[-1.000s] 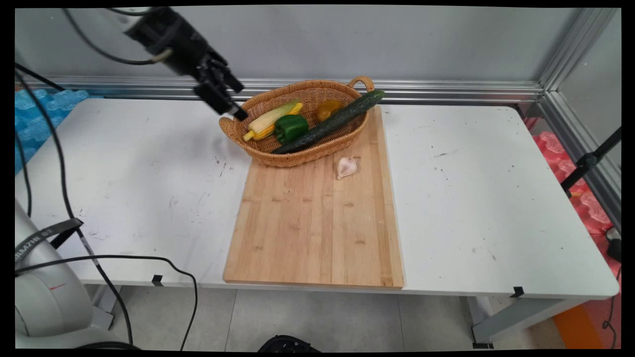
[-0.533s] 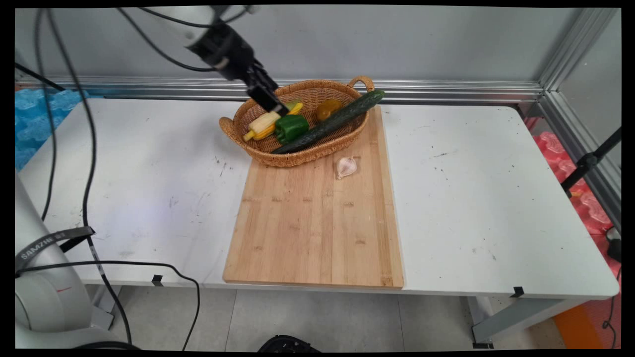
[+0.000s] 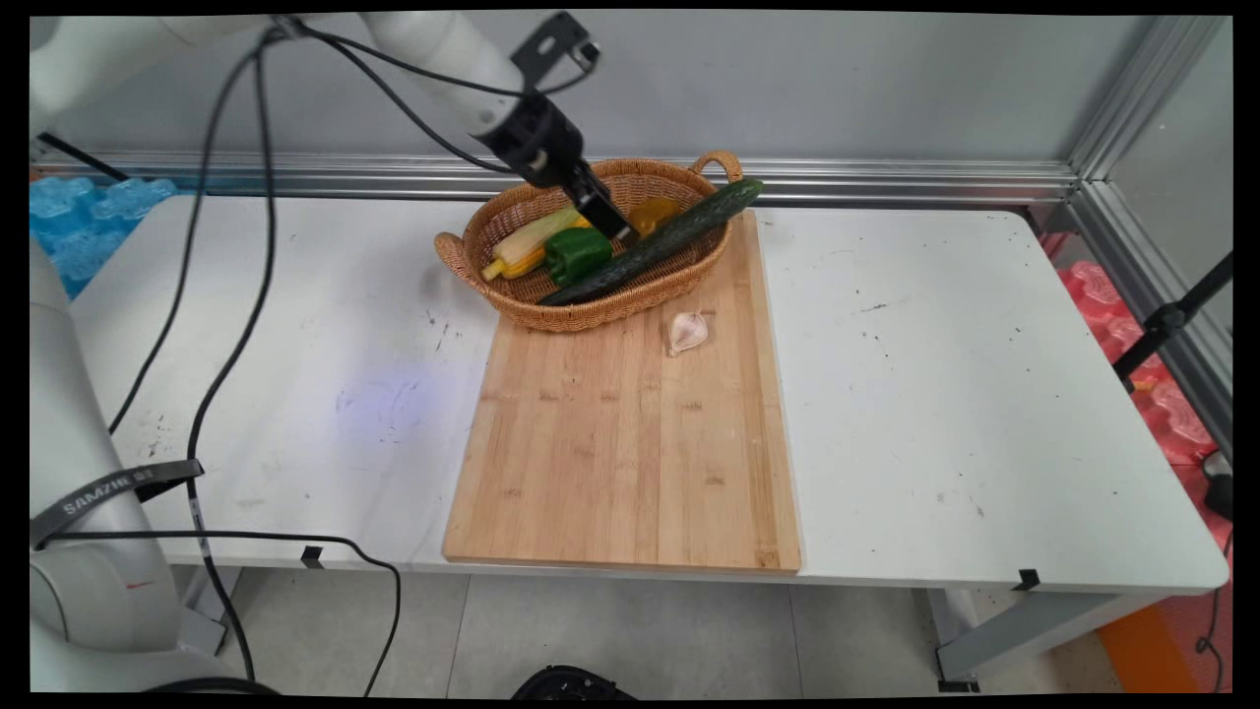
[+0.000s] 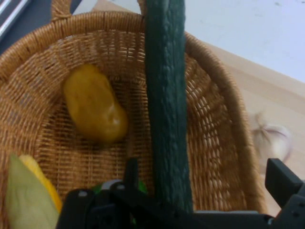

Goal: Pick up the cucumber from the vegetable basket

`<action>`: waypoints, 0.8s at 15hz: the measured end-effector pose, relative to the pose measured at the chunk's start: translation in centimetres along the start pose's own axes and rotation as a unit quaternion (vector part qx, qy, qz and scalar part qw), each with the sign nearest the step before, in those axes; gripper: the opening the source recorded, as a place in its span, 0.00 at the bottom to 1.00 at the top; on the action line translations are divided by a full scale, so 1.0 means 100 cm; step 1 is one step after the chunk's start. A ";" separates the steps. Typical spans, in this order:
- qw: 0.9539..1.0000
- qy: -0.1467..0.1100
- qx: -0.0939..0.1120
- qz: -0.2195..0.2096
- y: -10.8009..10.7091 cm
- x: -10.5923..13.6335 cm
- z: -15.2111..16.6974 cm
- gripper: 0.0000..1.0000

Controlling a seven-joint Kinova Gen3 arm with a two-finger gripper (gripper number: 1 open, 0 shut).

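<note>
My gripper (image 3: 612,225) hangs low over the middle of a wicker basket (image 3: 591,311), open. In the hand view the gripper (image 4: 205,179) straddles a long dark green cucumber (image 4: 166,95), one finger on each side, and I cannot tell whether they touch it. The cucumber (image 3: 669,236) lies slantwise across the basket (image 4: 224,119), its far end over the rim. Left of it in the hand view rests a yellow potato-like vegetable (image 4: 95,109). A corn cob (image 3: 527,244) and a green pepper (image 3: 578,253) fill the basket's left part.
The basket stands on the far end of a bamboo cutting board (image 3: 620,463). A garlic bulb (image 3: 687,331) lies on the board just in front of the basket, also visible as the garlic (image 4: 274,138) beyond the basket's rim. Black cables hang at the left.
The gripper has swung from outside the basket's left end rightward across the corn and down to the cucumber. Nothing in the basket has moved.
</note>
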 end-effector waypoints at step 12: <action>0.999 -0.012 0.012 -0.027 -0.004 0.008 0.088 0.00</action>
